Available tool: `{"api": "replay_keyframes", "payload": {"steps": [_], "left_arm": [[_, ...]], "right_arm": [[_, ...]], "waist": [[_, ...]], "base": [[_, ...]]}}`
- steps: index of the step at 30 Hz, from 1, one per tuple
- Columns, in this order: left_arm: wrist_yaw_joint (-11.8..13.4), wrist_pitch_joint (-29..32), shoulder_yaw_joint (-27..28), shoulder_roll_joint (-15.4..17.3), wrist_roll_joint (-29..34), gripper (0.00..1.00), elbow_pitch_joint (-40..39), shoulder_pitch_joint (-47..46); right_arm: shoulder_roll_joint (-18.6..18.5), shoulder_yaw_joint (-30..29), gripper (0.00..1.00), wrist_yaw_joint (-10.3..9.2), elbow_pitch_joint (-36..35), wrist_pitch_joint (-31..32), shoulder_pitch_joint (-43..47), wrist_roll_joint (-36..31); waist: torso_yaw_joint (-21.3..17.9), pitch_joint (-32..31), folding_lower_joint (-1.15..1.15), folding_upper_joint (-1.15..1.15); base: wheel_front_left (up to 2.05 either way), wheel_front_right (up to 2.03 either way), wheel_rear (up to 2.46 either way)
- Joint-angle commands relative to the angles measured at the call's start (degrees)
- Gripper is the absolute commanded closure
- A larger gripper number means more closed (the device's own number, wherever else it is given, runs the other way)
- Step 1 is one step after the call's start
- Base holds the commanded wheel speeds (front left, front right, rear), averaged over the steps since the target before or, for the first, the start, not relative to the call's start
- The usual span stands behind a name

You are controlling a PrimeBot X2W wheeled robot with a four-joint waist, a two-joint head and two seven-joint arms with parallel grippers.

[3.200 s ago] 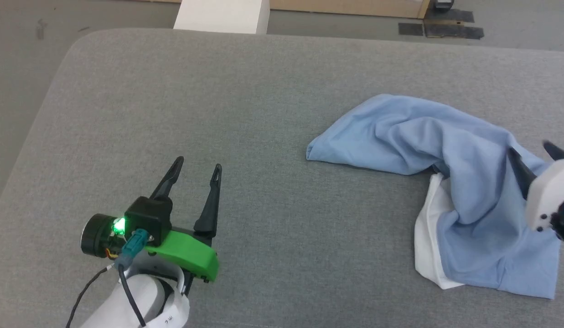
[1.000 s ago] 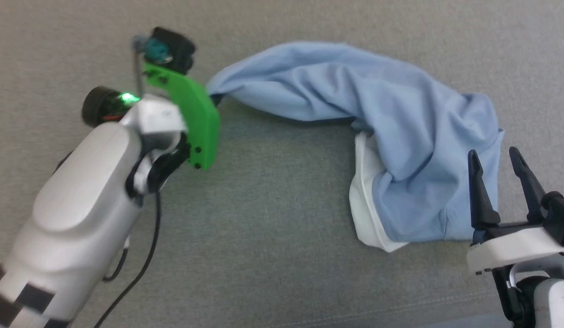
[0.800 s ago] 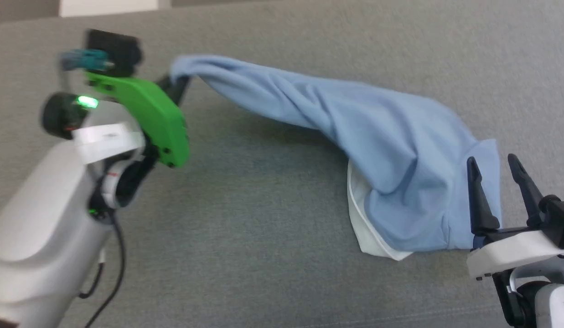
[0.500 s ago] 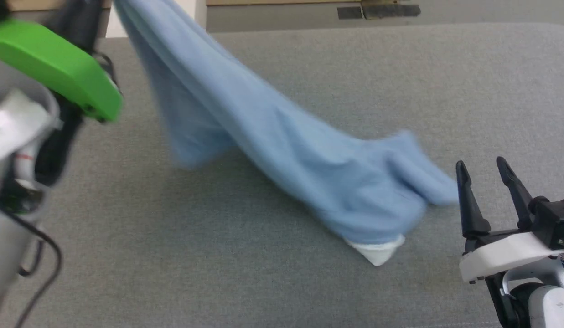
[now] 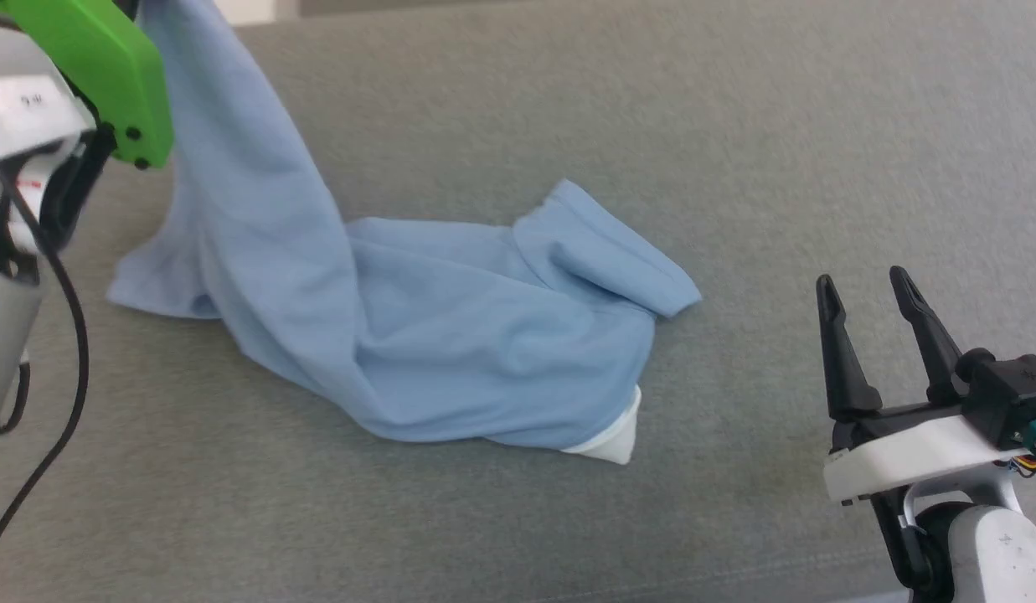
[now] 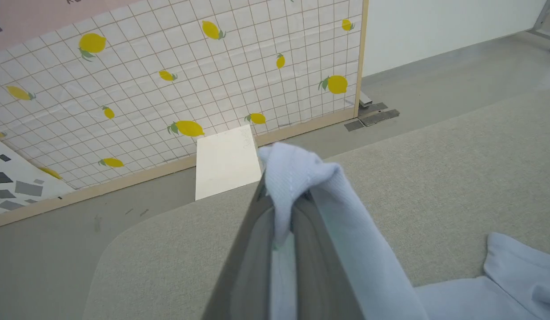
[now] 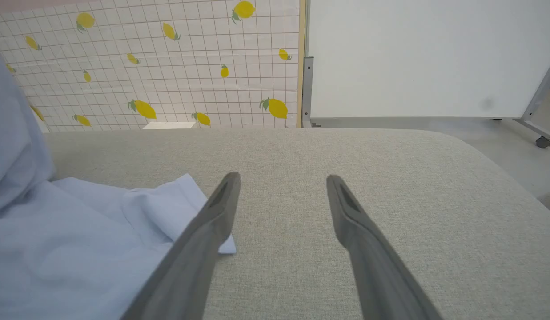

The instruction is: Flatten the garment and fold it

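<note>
Dragged leftward since half a second ago, the garment (image 5: 450,335) now lies well apart from our right pincer (image 5: 863,289), whose fingers it nearly brushed before; its sleeve (image 5: 610,251) has flopped open and flat

Nearest to us, at the lower right of the head view, we keep the right pincer low over the grey surface (image 5: 777,151), its two dark fingers spread apart with nothing between them. Its own wrist view places the sleeve's cuff corner just beside its left finger.

A little further in, the light blue shirt sits crumpled in the middle of the surface. A white collar (image 5: 605,440) corner pokes out from under its near edge.

From that heap the fabric climbs in a taut sheet to the upper left, beside the green mount (image 5: 107,75) of our left arm. The head view cuts off the grip itself. The left wrist view supplies it: our left pincer (image 6: 283,198) is together, clamped on a bunched fold of blue knit held up off the surface.

Beyond the surface's rounded far edge, that view adds a white box (image 6: 226,162) on the floor (image 6: 57,240) and a lemon-printed panel (image 6: 168,66). The right wrist view adds a white board (image 7: 412,58) on a wheeled frame
</note>
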Motion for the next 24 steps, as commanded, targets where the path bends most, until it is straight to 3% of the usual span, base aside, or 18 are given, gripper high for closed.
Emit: {"api": "replay_keyframes", "payload": {"steps": [1, 8, 11, 13, 18, 24], "left_arm": [[-0.57, -1.03, -0.24, -0.71, 1.02, 1.00, 1.62, -2.03], [-1.55, -9.80, -1.42, -5.02, 5.84, 1.00, 10.12, -9.89], [-3.57, -9.98, -3.24, -7.76, 5.08, 1.00, 13.85, -10.32], [-6.23, -6.54, -5.70, -9.36, 3.59, 0.00, 17.02, -9.25], [-9.63, -3.87, -8.82, -10.41, 2.51, 0.00, 20.15, -7.13], [-10.25, -6.80, -8.96, -10.62, 2.33, 0.00, 20.86, -6.23]], "right_arm": [[0.15, 0.13, 0.00, -0.09, 0.53, -0.79, -0.85, 0.54], [0.16, 1.20, 0.00, -0.09, 2.49, -2.93, -2.29, 1.69], [0.16, 1.70, 0.00, -0.09, 3.18, -3.33, -2.84, 1.91], [0.16, 2.01, 0.00, -0.09, 3.52, -3.40, -3.17, 2.11], [0.17, 2.56, 0.00, -0.09, 4.01, -3.19, -3.88, 2.28], [0.17, 1.91, 0.00, -0.09, 4.10, -2.18, -3.56, 1.46]], "waist": [[-4.93, 5.39, 0.00, 0.00], [-6.30, 8.52, 0.00, 0.00], [-6.40, 8.91, 0.00, 0.00], [-6.30, 8.97, 0.00, 0.00], [-5.69, 8.22, 0.00, 0.00], [-3.07, 4.69, 0.00, 0.00]], "base": [[0.00, 0.00, 0.00], [0.00, 0.00, 0.00], [0.00, 0.00, 0.00], [0.00, 0.00, 0.00], [0.00, 0.00, 0.00], [0.00, 0.00, 0.00]]}}
